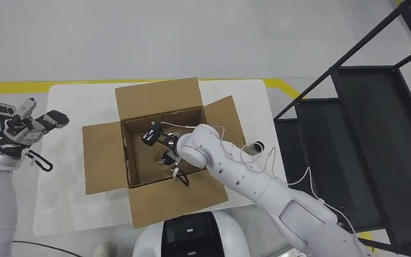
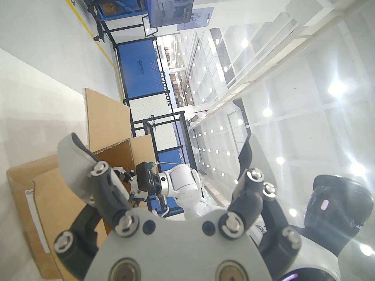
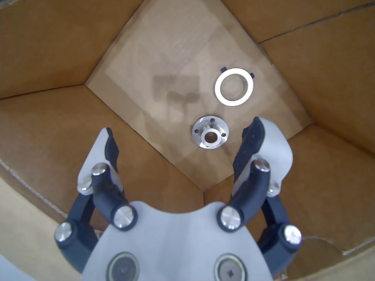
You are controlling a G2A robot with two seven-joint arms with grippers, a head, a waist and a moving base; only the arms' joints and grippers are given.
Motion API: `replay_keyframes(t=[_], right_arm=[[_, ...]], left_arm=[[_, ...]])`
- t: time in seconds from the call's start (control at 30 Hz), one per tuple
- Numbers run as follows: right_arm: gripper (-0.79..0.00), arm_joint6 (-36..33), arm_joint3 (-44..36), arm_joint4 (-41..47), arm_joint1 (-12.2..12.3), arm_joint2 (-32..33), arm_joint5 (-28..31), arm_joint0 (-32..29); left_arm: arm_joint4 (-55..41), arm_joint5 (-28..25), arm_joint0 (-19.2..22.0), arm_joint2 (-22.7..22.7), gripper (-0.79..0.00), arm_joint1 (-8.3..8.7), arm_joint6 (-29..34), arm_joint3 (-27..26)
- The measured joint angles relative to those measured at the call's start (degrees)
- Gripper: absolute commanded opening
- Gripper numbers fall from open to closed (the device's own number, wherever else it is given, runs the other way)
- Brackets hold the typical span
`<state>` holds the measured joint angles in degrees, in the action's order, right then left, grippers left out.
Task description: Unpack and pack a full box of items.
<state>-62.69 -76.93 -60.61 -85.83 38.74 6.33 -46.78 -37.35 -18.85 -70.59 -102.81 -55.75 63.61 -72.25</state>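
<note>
Splayed right hand [image 3: 181, 126] over shiny silver flanged hub [image 3: 210, 133]

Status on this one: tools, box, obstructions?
Right tool open, inside box, facing hub and ring on box floor. Left tool open, clear of box. Nothing in the way.

White rectangular table [image 1: 70, 106] with rounded corners, carrying directly on its top a single large, open brown cardboard box [image 1: 159, 99]. Sits roughly mid-table, turned slightly off square to the table edges, with all four flaps spread outward: far flap reaching up to the back edge, side flaps stretching left and right, near flap coming close to the front edge. Shows white surface in wide strips to the left and right of the flaps and at the corners.
</note>
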Motion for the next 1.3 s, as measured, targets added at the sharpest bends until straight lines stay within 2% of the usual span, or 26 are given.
replay_keyframes(t=[0.73, 0.93, 1.17, 1.2, 1.3], right_arm=[[0.000, 0.0, 0.0, 0.0, 0.0, 0.0, 0.0, 0.0], [0.000, 5.1, 0.6, 5.5, 0.0, 3.8, -3.0, -2.0], [0.000, 8.5, 6.5, 9.0, -0.6, 5.9, -7.3, -0.7], [-0.009, 8.9, 7.8, 9.1, -0.8, 5.8, -8.0, -0.2], [-0.188, 9.8, 11.5, 10.0, -1.5, 5.3, -9.5, 1.2]], left_arm=[[0.0, 0.0, 0.0, 0.0, 0.000, 0.00, 0.0, 0.0], [0.0, 0.0, 0.0, 0.0, 0.000, 0.00, 0.0, 0.0], [0.0, 0.0, 0.0, 0.0, 0.000, 0.00, 0.0, 0.0], [0.0, 0.0, 0.0, 0.0, 0.000, 0.00, 0.0, 0.0], [0.0, 0.0, 0.0, 0.0, 0.000, 0.00, 0.0, 0.0]])
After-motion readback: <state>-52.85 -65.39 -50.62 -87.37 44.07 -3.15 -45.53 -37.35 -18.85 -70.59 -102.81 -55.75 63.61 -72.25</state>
